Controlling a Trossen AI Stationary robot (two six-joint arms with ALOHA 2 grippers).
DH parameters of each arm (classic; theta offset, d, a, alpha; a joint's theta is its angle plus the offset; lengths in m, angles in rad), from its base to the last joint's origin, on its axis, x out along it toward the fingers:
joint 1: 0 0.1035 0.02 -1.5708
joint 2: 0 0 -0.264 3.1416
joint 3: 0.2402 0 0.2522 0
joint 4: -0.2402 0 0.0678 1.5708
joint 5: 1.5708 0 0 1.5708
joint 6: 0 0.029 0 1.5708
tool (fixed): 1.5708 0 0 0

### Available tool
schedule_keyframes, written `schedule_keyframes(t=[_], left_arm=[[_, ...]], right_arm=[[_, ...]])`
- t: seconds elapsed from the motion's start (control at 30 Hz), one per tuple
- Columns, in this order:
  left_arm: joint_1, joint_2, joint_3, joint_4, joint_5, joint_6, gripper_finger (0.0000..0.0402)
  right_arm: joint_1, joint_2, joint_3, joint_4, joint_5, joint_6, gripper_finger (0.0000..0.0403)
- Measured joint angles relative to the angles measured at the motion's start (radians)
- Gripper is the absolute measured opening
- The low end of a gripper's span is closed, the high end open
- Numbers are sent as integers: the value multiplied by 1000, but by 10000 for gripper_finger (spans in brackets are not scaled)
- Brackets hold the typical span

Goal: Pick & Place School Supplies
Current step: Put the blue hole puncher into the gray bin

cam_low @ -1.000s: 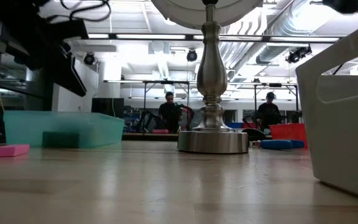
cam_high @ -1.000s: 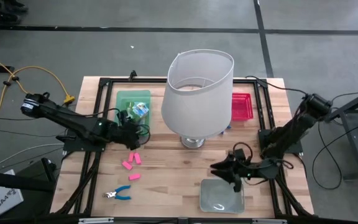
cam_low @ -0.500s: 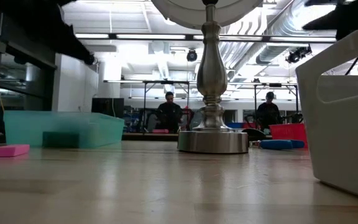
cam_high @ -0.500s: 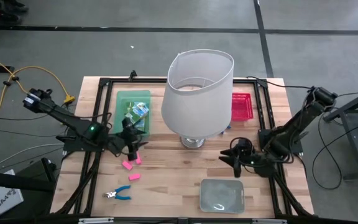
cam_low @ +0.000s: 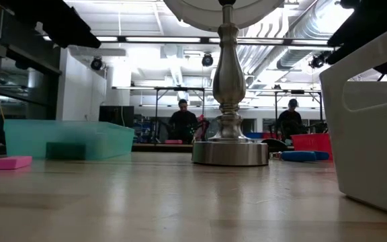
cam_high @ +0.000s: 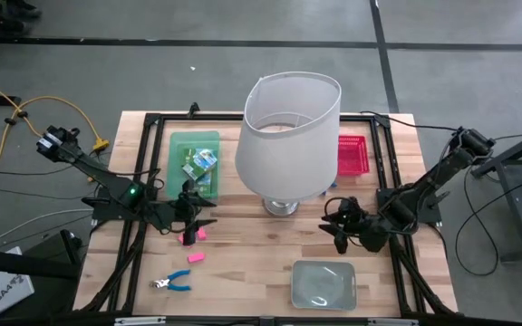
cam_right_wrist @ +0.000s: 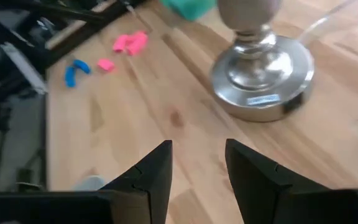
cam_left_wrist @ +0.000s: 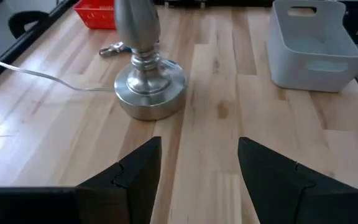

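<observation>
Pink erasers [cam_high: 194, 234]: solid bright pink.
Pliers [cam_high: 172, 282]: blue handles, silvery jaws.
Crayon box [cam_high: 202, 162]: green and yellow print with touches of blue.
Green tray [cam_high: 178, 145]: translucent mint green.
Red tray [cam_high: 352, 155]: bright red, fine mesh pattern.
Grey tray [cam_high: 323, 284]: pale, clear grey.
Lampshade [cam_high: 288, 136]: plain off-white.
Lamp base [cam_left_wrist: 150, 90]: brushed silver metal.
Table [cam_high: 252, 254]: light wood planks with darker knots and black frame rails.
</observation>
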Motion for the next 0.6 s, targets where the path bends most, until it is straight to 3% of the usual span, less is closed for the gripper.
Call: schedule_keyframes(t=[0.33, 0.6], left_arm=[[-20, 0, 0, 19, -2, -4, 204], [-20, 0, 0, 47, -3, -3, 204]], right_arm=[[-107, 1, 0, -258, -30, 44, 140], [-198, 80, 0, -273, -79, -131, 140]])
